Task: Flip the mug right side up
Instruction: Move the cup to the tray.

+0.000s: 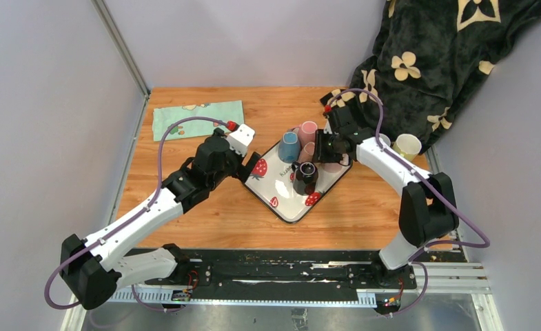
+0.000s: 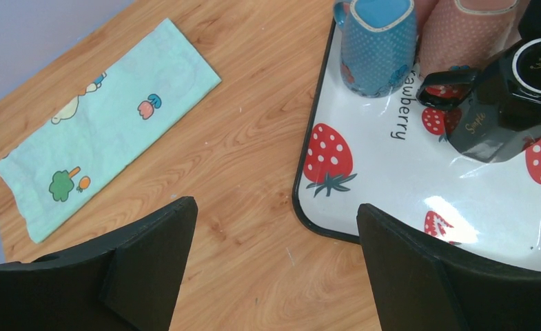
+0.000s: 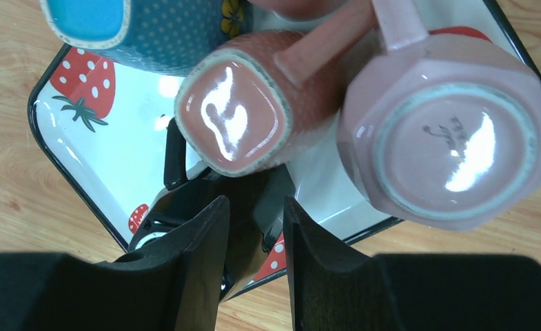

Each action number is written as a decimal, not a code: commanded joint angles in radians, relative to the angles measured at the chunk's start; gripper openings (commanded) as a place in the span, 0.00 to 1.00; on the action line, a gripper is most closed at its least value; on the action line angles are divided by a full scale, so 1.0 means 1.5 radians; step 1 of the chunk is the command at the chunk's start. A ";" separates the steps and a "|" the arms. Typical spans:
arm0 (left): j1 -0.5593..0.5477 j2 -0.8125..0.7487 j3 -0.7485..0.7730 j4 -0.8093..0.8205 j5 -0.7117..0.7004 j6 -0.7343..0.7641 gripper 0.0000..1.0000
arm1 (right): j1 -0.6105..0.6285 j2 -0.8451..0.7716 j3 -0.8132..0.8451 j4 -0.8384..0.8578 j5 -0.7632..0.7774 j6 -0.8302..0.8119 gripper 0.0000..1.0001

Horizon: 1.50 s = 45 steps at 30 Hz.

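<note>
A strawberry-print tray (image 1: 281,189) carries several mugs. A black mug (image 1: 305,176) (image 2: 508,96) stands upside down, its ringed base showing. A salmon dotted mug (image 3: 236,114) and a pink eight-sided mug (image 3: 446,138) also stand base up. The blue mug (image 2: 378,48) (image 3: 116,27) is upside down too. My right gripper (image 3: 255,201) (image 1: 326,148) hovers over the tray's right side, its jaws a narrow gap apart with nothing between them; the black mug lies below. My left gripper (image 2: 273,207) (image 1: 250,165) stands wide open over bare wood at the tray's left corner.
A pale green printed cloth (image 1: 197,117) (image 2: 102,124) lies at the back left. A dark floral blanket (image 1: 433,55) hangs over the back right corner, with a cream cup (image 1: 406,145) beside it. Grey walls close in both sides.
</note>
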 commanded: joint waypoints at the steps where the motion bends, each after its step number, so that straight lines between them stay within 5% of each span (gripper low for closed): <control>1: 0.004 -0.016 -0.006 -0.004 -0.011 0.014 0.95 | 0.029 0.027 0.038 -0.038 -0.010 -0.036 0.39; 24: 0.004 -0.033 -0.010 -0.006 -0.008 0.025 0.95 | 0.133 0.152 0.197 -0.105 -0.035 -0.081 0.39; 33: 0.004 -0.031 -0.009 -0.008 0.005 0.025 0.95 | 0.134 0.115 0.209 -0.099 0.090 -0.093 0.39; 45: 0.004 -0.032 -0.009 -0.008 -0.004 0.027 0.95 | 0.134 0.208 0.287 -0.180 0.064 -0.179 0.30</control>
